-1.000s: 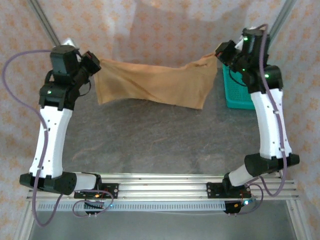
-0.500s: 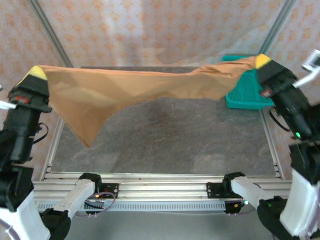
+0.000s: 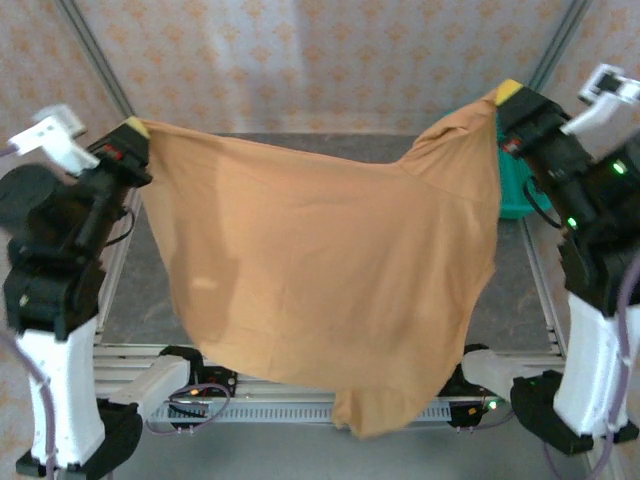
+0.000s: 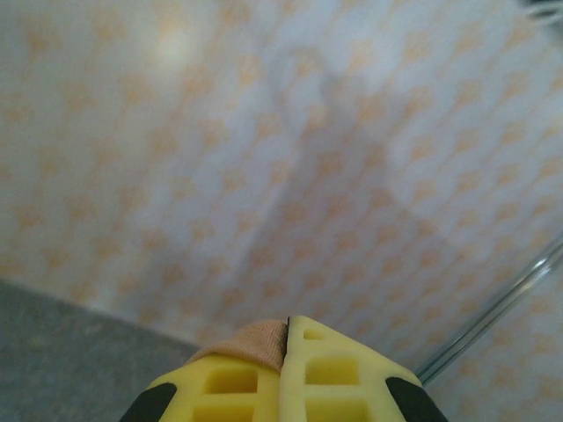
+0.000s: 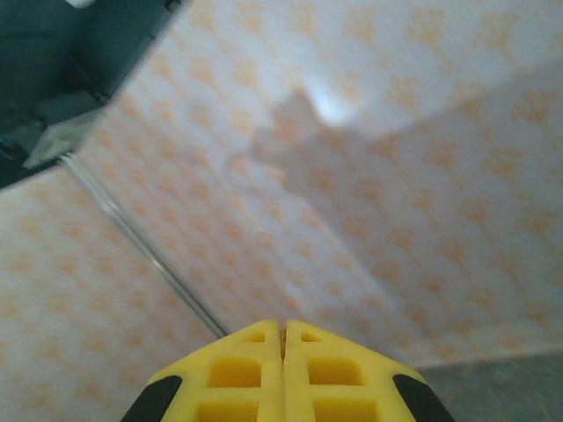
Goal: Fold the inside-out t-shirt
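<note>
L gripper + R gripper: both clamped tight on shirt corners, upper left/right | risk: thin pinch slips if you tug apart | hem at bottom centre may snag front rail

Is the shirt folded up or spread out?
Spread out. The shirt hangs wide, its top corners pinched by the left hand and right hand.
</note>
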`<state>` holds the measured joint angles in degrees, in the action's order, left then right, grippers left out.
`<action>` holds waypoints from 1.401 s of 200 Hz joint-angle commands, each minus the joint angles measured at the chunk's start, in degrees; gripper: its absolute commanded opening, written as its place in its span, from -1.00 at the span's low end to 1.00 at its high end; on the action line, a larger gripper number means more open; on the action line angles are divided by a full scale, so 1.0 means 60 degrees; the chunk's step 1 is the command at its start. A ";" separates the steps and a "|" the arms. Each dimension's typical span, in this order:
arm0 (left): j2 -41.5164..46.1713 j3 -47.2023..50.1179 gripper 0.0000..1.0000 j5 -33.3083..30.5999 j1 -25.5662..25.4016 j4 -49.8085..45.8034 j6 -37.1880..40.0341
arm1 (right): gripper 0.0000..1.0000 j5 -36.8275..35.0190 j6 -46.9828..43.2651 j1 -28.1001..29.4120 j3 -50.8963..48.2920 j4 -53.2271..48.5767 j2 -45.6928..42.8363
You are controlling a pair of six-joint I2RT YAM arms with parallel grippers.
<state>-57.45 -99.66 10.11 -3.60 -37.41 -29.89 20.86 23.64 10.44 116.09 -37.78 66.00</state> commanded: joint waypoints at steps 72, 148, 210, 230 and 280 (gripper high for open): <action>-0.4696 -0.1271 -1.00 0.0965 0.0483 0.1502 -0.0204 | -1.00 -0.0416 -0.0816 -0.0017 0.3105 -0.0672 0.4739; -0.5513 -0.3337 -1.00 0.1626 0.1214 0.1702 -0.0718 | -1.00 0.0364 -0.0719 -0.0236 0.5638 -0.0890 0.5701; -0.2138 0.5022 -1.00 0.1471 0.1218 0.3226 0.0276 | -1.00 0.1058 0.0115 0.0252 -0.5226 0.2717 0.1463; -0.1050 0.8174 -1.00 0.1433 0.1214 0.3748 0.0027 | -1.00 0.0761 0.0910 0.0571 -0.8807 0.3795 0.0019; -0.0430 1.2400 -1.00 0.1169 0.1214 0.4539 -0.0922 | -1.00 0.0906 0.2474 0.1072 -1.3904 0.5711 -0.0512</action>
<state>-61.32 -28.88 18.63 3.42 -15.51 -33.04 25.39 33.01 15.81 38.44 -14.11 63.31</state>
